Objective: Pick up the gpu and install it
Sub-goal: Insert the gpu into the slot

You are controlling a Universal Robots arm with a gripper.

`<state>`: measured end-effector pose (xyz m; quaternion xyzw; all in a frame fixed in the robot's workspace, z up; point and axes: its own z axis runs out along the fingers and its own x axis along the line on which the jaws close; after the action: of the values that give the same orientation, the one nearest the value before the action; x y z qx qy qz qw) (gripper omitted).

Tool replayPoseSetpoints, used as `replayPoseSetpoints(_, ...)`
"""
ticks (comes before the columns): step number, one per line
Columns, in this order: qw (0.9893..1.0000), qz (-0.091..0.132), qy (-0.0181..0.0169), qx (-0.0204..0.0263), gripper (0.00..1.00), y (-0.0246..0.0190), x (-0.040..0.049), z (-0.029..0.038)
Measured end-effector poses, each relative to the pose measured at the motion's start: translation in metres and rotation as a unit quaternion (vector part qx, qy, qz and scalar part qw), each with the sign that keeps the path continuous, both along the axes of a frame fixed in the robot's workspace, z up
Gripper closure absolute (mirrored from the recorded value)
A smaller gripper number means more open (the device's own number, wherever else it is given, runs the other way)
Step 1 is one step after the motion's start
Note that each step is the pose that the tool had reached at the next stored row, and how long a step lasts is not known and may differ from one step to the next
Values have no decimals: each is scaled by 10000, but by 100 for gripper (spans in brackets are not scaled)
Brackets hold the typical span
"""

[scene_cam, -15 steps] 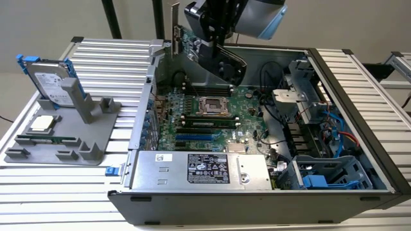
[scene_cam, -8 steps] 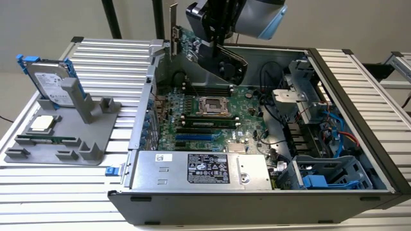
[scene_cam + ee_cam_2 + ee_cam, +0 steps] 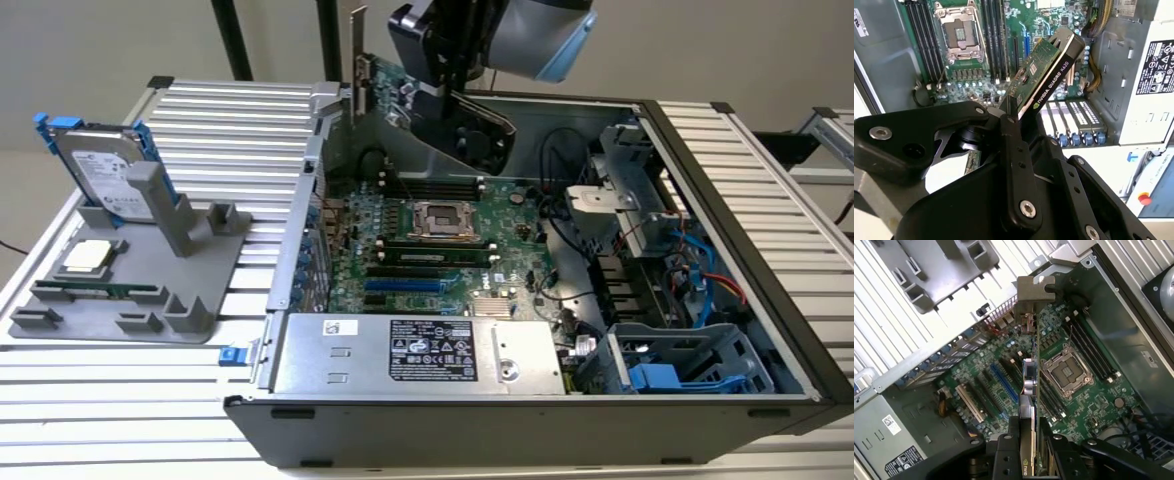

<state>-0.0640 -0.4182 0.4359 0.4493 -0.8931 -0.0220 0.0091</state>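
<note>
Claw (image 3: 1004, 117) is shut tight on the gpu (image 3: 1046, 75), pinching the card near its middle. The gpu hangs in the air over the open computer case (image 3: 747, 200), tipped at a slant, with its silver end piece (image 3: 360, 55) up near the case's back wall.

I think the job now is to bring the card to a slot. To do it well, the card should be turned straight, its bottom edge lined up with a long blue slot (image 3: 1004, 382), and the silver end kept by the back wall. Slow and soft is best, so nothing bends.

Inside the case sit the green main board (image 3: 441, 250), an empty square socket (image 3: 438, 215) and a silver power box (image 3: 400, 350).

On the counter (image 3: 200, 110), the grey holder (image 3: 80, 322) keeps a hard drive (image 3: 107, 170), a small square chip (image 3: 90, 255) and a thin memory stick (image 3: 94, 292).
</note>
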Motion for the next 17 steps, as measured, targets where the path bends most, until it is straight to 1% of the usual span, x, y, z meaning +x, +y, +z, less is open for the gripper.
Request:
replayPoseSetpoints(4, 9999, 112, 0, -1, 100, 0, 0, 2)
replayPoseSetpoints(17, 9999, 144, 0, 0, 100, 0, 0, 2)
